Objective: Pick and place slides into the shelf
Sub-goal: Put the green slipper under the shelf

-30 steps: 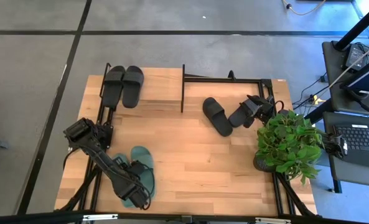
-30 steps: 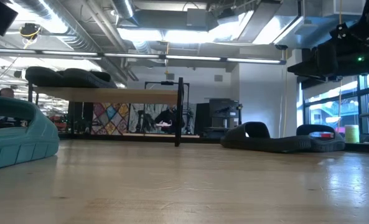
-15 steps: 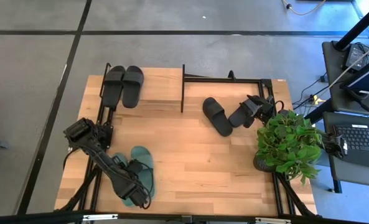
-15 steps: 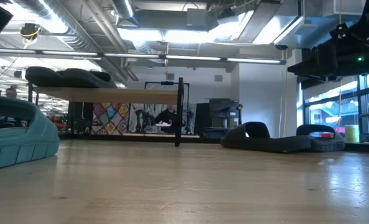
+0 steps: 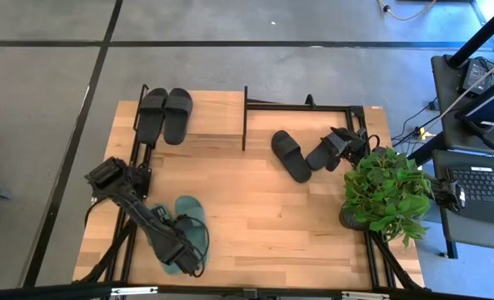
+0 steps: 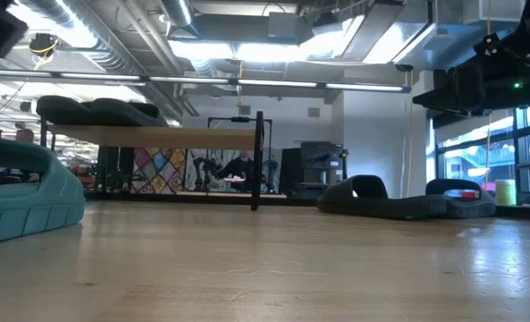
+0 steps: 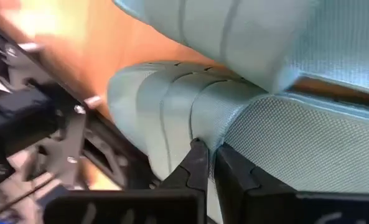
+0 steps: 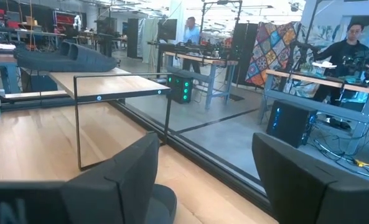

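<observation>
Two sage green slides (image 5: 192,218) lie side by side at the table's near left, and one shows large in the low view (image 6: 23,192). My left gripper (image 5: 185,248) hangs over them, shut on one slide's strap (image 7: 172,106). On the shelf's (image 5: 217,117) wood top at the far left rest two black slides (image 5: 165,113), soles down. Two more black slides (image 5: 291,156) lie on the table at the far right. My right gripper (image 8: 203,180) stands open just right of them (image 5: 346,146), touching nothing. My left gripper pinches the ribbed strap's edge (image 7: 200,134) of a green slide between its two fingers, which stand almost together. The fingers point down from above. Whether the slide still rests on the table cannot be told; the arm partly covers it in the high view.
A leafy potted plant (image 5: 384,187) stands at the table's right edge, near my right arm. The shelf's black frame post (image 5: 245,117) rises at mid-table. The table's middle (image 5: 263,217) is bare wood. People and desks show in the room beyond.
</observation>
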Robot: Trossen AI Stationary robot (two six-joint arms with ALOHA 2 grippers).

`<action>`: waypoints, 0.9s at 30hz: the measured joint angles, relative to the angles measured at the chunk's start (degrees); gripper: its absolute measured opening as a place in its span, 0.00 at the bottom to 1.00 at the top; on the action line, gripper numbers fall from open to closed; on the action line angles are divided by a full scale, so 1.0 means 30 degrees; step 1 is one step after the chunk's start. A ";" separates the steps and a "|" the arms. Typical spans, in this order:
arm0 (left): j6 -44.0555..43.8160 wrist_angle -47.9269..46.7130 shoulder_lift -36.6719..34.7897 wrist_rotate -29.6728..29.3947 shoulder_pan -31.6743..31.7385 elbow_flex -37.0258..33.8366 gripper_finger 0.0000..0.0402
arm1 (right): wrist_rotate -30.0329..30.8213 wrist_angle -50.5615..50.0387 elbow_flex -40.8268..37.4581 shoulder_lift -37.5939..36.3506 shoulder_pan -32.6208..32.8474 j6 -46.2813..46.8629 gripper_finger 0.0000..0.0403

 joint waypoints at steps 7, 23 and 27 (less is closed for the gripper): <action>0.2875 -0.2160 -0.0390 -0.1742 0.1474 0.0799 0.01 | 0.0000 0.0000 0.0000 0.0000 0.0004 -0.0041 0.64; 1.3309 -0.2258 -0.1501 -1.1167 0.8153 0.1436 0.00 | -0.0007 -0.0193 0.0000 0.0000 0.0006 -0.0419 0.64; 1.5975 -0.2258 -0.1501 -1.3099 0.9932 0.1436 0.00 | -0.0007 -0.0233 0.0004 0.0000 0.0002 -0.0383 0.64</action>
